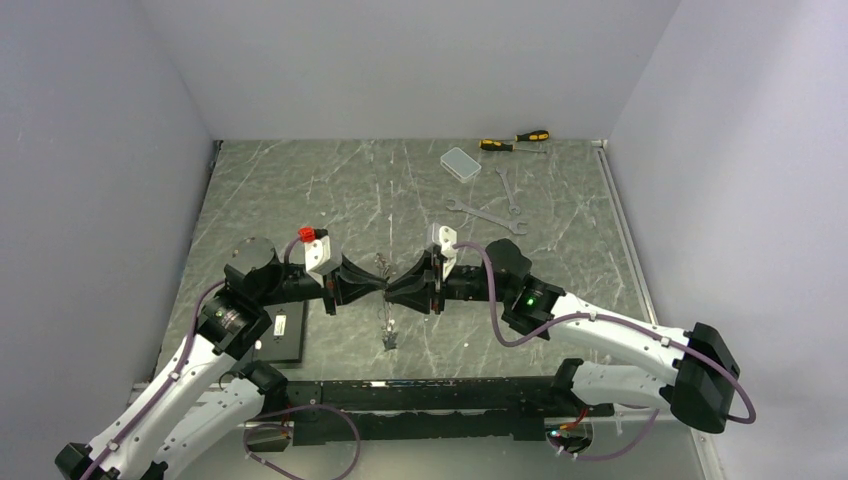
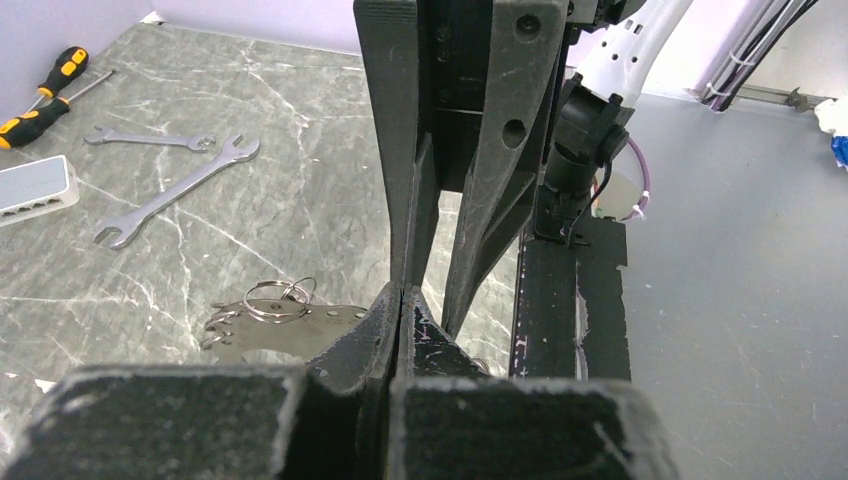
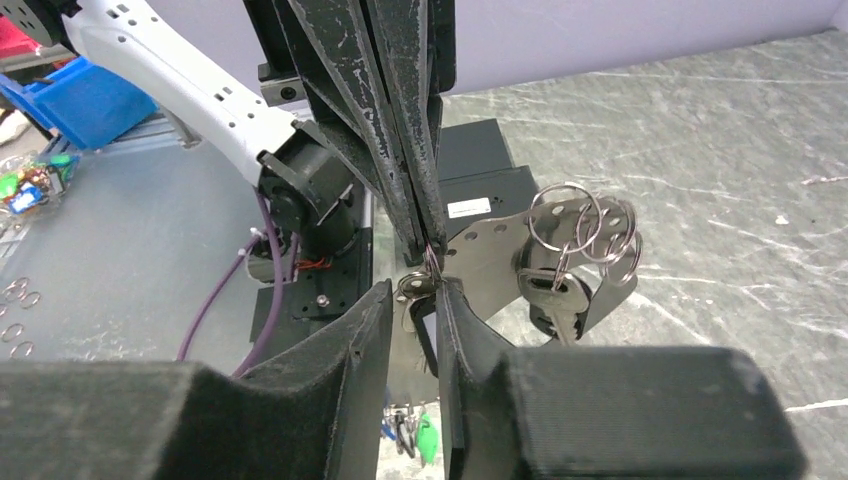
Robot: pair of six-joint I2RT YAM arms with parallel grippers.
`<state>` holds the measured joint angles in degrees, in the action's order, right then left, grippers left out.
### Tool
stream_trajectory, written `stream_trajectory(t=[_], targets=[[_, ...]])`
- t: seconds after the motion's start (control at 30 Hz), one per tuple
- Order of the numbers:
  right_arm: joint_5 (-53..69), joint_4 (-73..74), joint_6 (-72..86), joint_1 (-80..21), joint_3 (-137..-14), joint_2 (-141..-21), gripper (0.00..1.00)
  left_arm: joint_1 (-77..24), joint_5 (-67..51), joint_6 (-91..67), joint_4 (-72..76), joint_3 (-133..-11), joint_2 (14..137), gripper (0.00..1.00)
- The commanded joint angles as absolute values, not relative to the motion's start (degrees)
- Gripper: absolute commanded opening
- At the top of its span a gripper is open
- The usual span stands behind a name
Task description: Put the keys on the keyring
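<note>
wrenches (image 1: 485,216): 2 | screwdrivers (image 1: 531,135): 2 | clear box (image 1: 460,163): 1 | arms (image 1: 600,335): 2

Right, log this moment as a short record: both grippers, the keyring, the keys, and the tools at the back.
left gripper: shut, pinching the keyring at its tips
right gripper: jaws narrowly apart around a key head; contact unclear
keys: hanging below where the two grippers meet, a green tag among them
wrenches: two, far side of the table
screwdrivers: two, at the back edge
clear box: beside the screwdrivers
</note>
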<state>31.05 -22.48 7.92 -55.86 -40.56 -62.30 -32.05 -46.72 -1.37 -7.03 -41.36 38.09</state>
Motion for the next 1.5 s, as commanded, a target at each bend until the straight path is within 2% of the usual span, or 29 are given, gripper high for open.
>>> stream_trajectory(t=[0.0,0.17,0.33,0.63,0.8,1.07,1.17,1.4,1.47], targets=[[32.78,-26.68,8.69,-55.89,-43.15,-62.75,0.25,-31.66,-48.34,-3.24,-3.05,-41.57,37.44,0.00],[32.68,-26.86,8.61,-55.89,-43.42,-62.78,0.23,-31.58,-48.34,-3.17,-3.15,-41.57,37.46,0.00],[31.87,-27.57,8.85,-55.85,-43.25,-62.13,0.28,-31.45,-48.50,-3.16,-3.16,-41.57,37.60,0.00],[31.22,-27.91,8.94,-55.89,-43.36,-61.42,0.29,-31.34,-48.66,-3.16,-3.13,-41.58,37.61,0.00],[30.00,-27.46,8.64,-55.90,-43.33,-60.71,0.39,-31.37,-49.24,-3.34,-2.87,-41.51,37.53,0.00],[30.98,-27.19,8.55,-55.90,-43.06,-60.04,0.43,-31.38,-49.26,-3.42,-2.73,-41.42,37.23,0.00],[30.98,-28.38,9.00,-55.88,-42.90,-60.30,0.41,-31.29,-49.41,-3.43,-2.68,-41.48,37.39,0.00],[31.73,-28.53,9.01,-55.90,-43.59,-61.50,0.22,-31.29,-48.87,-3.43,-2.81,-41.40,37.00,0.00],[31.65,-28.25,8.90,-55.90,-43.59,-61.52,0.21,-31.22,-48.68,-3.43,-2.77,-41.40,36.89,0.00]])
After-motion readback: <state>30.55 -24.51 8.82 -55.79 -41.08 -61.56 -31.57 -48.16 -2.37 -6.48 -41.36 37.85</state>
